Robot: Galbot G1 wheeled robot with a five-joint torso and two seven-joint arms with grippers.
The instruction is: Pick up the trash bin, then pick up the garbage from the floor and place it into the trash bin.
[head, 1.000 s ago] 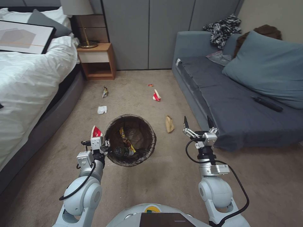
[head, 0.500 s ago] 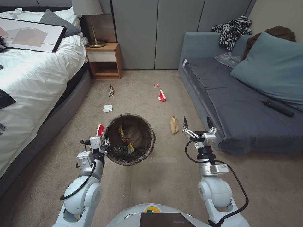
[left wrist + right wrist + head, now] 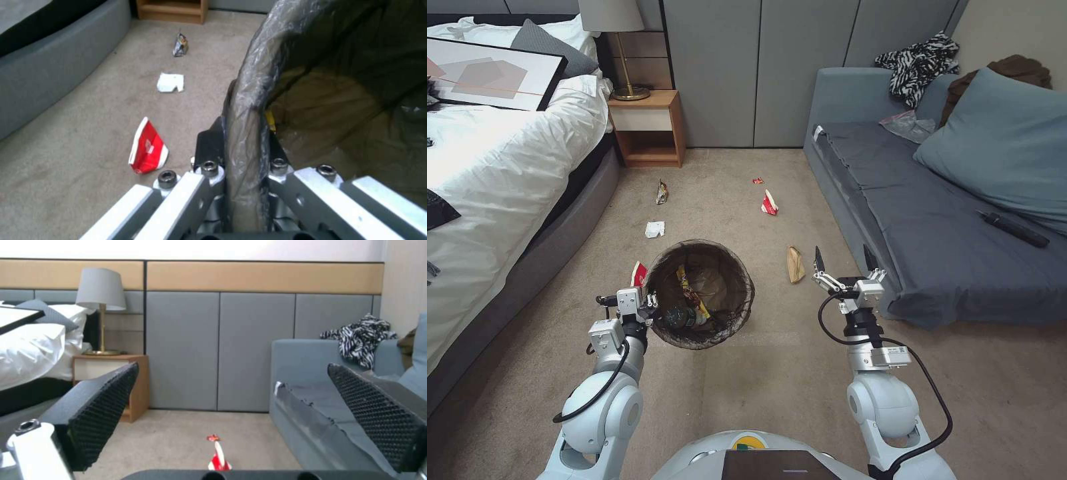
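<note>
The trash bin (image 3: 752,293), lined with a dark bag, hangs in front of me with my left gripper (image 3: 651,309) shut on its near-left rim (image 3: 242,110). One finger (image 3: 209,143) sits outside the rim and the other inside. A yellow wrapper (image 3: 692,292) and a bottle (image 3: 684,319) lie in the bin. Garbage on the carpet: a red-and-white cup (image 3: 639,272) beside the bin, a white tissue (image 3: 654,229), a snack wrapper (image 3: 662,192), another cup (image 3: 770,203), a tiny red wrapper (image 3: 758,181) and a tan paper bag (image 3: 794,264). My right gripper (image 3: 842,257) is open and empty, just right of the paper bag.
A white-covered bed (image 3: 500,173) runs along the left. A wooden nightstand (image 3: 647,127) with a lamp stands at the far wall. The grey sofa (image 3: 934,227) fills the right side, its front edge close to my right gripper. Open carpet lies between bed and sofa.
The whole head view shifted right from the oldest frame, so the camera turned. Both arms hold the same pose and the bin stays in the left gripper.
</note>
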